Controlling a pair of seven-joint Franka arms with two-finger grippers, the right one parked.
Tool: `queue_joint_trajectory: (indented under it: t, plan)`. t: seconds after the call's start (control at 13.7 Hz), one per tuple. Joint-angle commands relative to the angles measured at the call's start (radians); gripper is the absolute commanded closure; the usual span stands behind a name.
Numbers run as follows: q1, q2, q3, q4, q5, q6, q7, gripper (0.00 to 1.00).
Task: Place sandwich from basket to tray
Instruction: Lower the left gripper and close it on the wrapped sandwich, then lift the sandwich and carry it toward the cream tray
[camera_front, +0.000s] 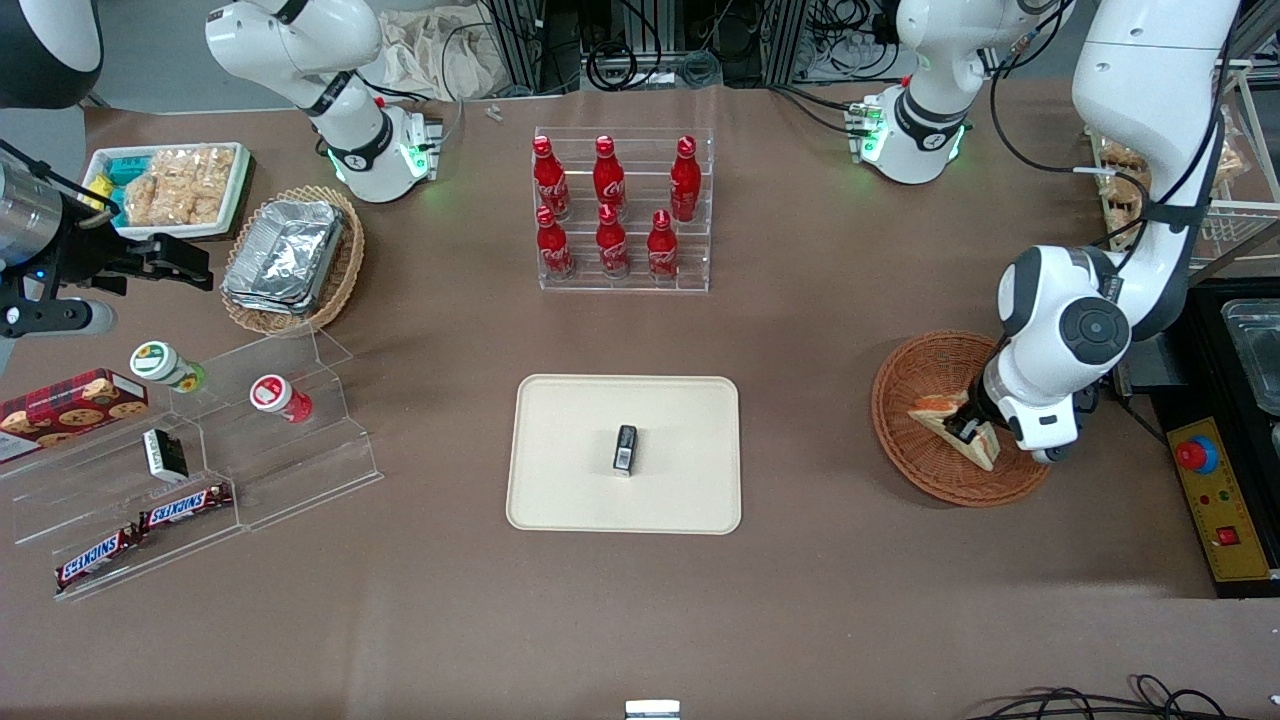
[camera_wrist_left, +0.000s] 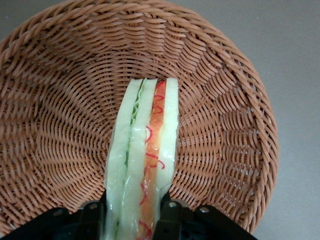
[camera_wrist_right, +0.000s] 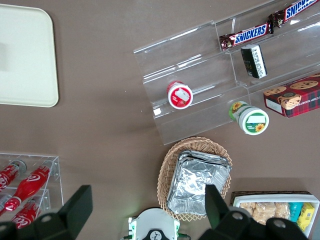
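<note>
The front view looks down steeply from high above the table edge facing the robots, taking in the whole table, tray (camera_front: 560, 480) included. The left wrist view sits close above the basket (camera_wrist_left: 60, 100), looking down past the gripper (camera_wrist_left: 132, 212) clamped on the sandwich (camera_wrist_left: 145, 150). The right wrist view looks straight down from higher up, sharing the tray (camera_wrist_right: 25, 60) and snack shelf (camera_wrist_right: 200, 65) with the front view.
</note>
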Motion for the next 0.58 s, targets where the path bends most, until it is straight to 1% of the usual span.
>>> queue_joint_trajectory:
  t: [0.0,0.15,0.29,0.51]
  plan:
    - [-0.019,-0.014,-0.018,0.089,0.034,-0.156,-0.001,1.0]
    - [-0.028,-0.036,-0.035,0.193,0.033,-0.302,0.065,1.0]
    - [-0.028,-0.039,-0.076,0.313,0.025,-0.483,0.135,1.0]
    - [-0.028,-0.028,-0.152,0.544,0.016,-0.733,0.283,1.0]
